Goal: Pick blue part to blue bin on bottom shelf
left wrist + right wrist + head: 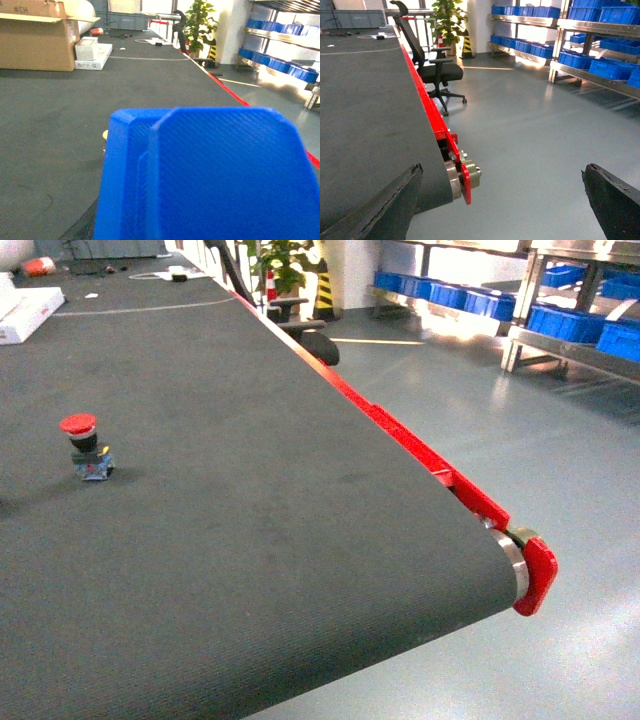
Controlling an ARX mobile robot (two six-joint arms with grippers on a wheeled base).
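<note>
A large blue part (210, 175) fills the lower half of the left wrist view, held just above the dark belt (60, 150). My left gripper is shut on it; only a dark finger (80, 225) shows beside the part's left edge. My right gripper (500, 205) is open and empty, out past the belt's end roller (454, 177) over the floor. The steel rack stands far right, its lowest visible shelf (590, 76) carrying blue bins (612, 67). The same blue bins (565, 325) show in the head view. Neither gripper shows in the head view.
A red-capped push button (86, 450) stands on the belt at the left. A red side rail (420, 455) runs along the belt's right edge. An office chair (437, 70) and a potted plant (449, 20) stand beside the belt. A cardboard box (35, 37) sits far back.
</note>
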